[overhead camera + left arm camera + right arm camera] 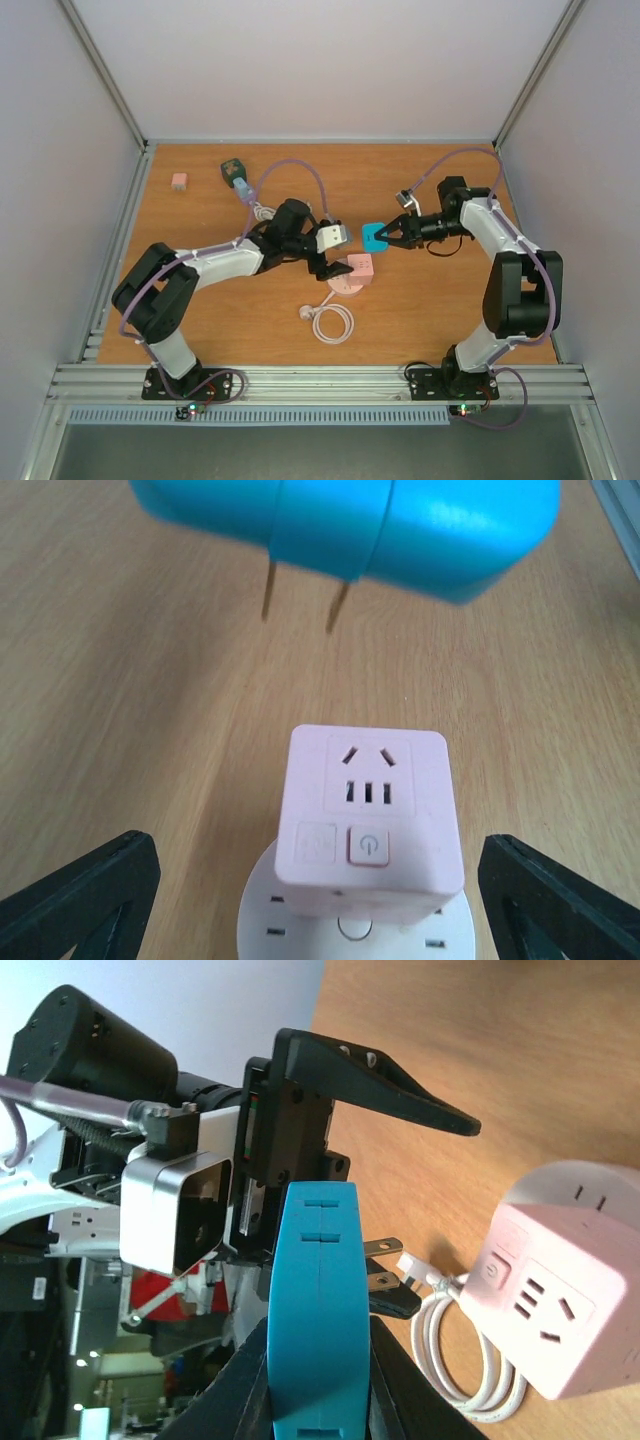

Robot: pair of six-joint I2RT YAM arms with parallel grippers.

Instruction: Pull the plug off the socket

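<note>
The blue plug [375,237] hangs above the table, clear of the socket, its two brass prongs [300,598] bare. My right gripper [392,238] is shut on the plug [320,1310], one black finger pressed to each flat side. The pink cube socket [368,820] sits on a round white base [350,935] on the wooden table, just under and beside the plug. My left gripper [320,900] is open, one finger on each side of the socket [358,268] with a visible gap at both sides. In the right wrist view the socket [550,1300] lies at the lower right.
A coiled white cable [330,322] lies in front of the socket. At the back left are a green block [233,170], a small pink block [179,181] and a teal adapter [241,187] with a white lead [262,212]. Grey walls enclose the table.
</note>
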